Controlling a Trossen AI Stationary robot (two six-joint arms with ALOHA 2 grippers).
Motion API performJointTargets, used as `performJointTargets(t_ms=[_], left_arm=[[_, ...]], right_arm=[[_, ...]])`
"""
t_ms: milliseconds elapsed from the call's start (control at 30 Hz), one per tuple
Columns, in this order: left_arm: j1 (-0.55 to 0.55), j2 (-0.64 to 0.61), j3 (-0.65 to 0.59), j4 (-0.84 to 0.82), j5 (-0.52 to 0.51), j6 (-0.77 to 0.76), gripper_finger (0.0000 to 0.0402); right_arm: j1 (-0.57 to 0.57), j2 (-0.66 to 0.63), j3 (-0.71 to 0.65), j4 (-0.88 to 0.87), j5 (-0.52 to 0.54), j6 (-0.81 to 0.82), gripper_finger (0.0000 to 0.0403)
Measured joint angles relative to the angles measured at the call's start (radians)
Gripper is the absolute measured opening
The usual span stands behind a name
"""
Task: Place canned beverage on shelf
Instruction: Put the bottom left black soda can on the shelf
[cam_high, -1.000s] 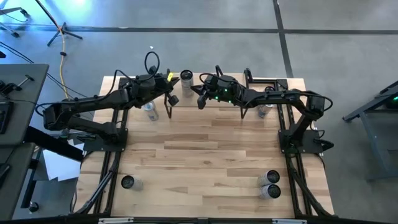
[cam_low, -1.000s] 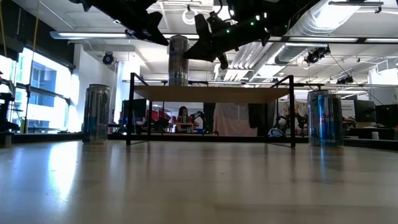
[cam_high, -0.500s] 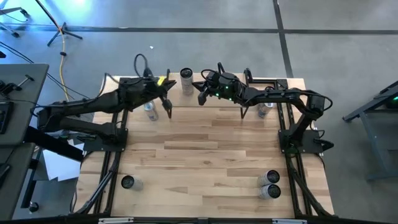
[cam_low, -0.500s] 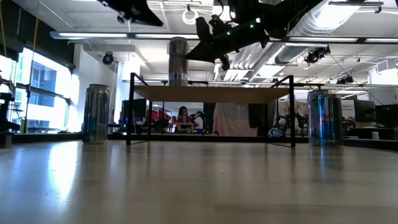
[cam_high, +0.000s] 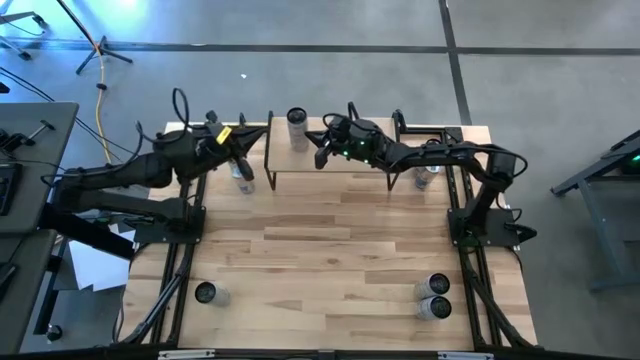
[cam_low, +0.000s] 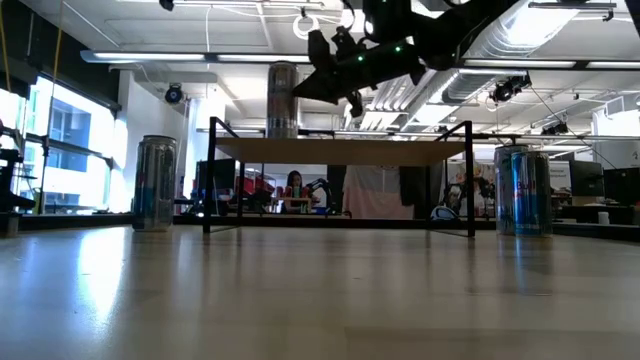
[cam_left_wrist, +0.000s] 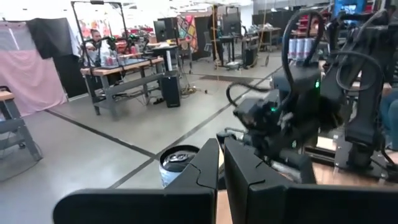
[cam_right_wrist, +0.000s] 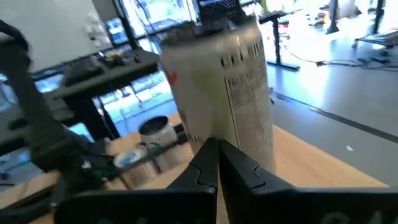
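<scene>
1. A canned beverage (cam_high: 297, 129) is standing upright on the shelf (cam_high: 340, 150), at the shelf's left end near the far edge of the table (cam_high: 330, 260). In the low view this can (cam_low: 283, 100) is rising from the shelf board (cam_low: 340, 150), near the left legs.
2. My right gripper (cam_high: 322, 157) is hovering above the shelf, just beside the can, and it is touching it. Its fingers (cam_right_wrist: 211, 165) are pressed together and nothing is between them. In the right wrist view the can (cam_right_wrist: 227, 93) is filling the middle of the picture, close in front of the fingertips.
3. My left gripper (cam_high: 246, 170) is hanging over the far left part of the table, just to the left of the shelf. Its fingers (cam_left_wrist: 208, 171) are also pressed together and are holding nothing.
4. Another can (cam_high: 241, 176) is standing on the table beside the shelf's left legs, partly hidden under my left gripper.
5. One more can (cam_high: 424, 177) seems to be standing near the shelf's right end, but my right arm is covering most of it, so I am not sure.
6. At the near side of the table, a single can (cam_high: 205, 293) is standing at the left and a pair of cans (cam_high: 436, 298) is standing close together at the right.
</scene>
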Motion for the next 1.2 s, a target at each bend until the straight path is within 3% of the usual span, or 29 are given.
performJointTargets(t_ms=[200,433,800,1200], left_arm=[[-0.027,-0.003,0.0,-0.002,-0.037,0.001,0.0],[-0.035,-0.003,0.0,-0.001,-0.039,0.002,0.0],[-0.035,-0.003,0.0,-0.001,-0.04,0.002,0.0],[-0.034,-0.003,0.0,0.0,-0.04,-0.06,0.0]], right_arm=[[0.0,0.052,0.099,-0.022,0.016,-0.02,0.0],[0.0,0.093,0.232,-0.208,0.016,-0.07,0.0],[-0.003,0.085,0.235,-0.356,0.034,-0.075,0.0],[-0.014,0.085,0.235,-0.343,0.065,-0.097,0.0]])
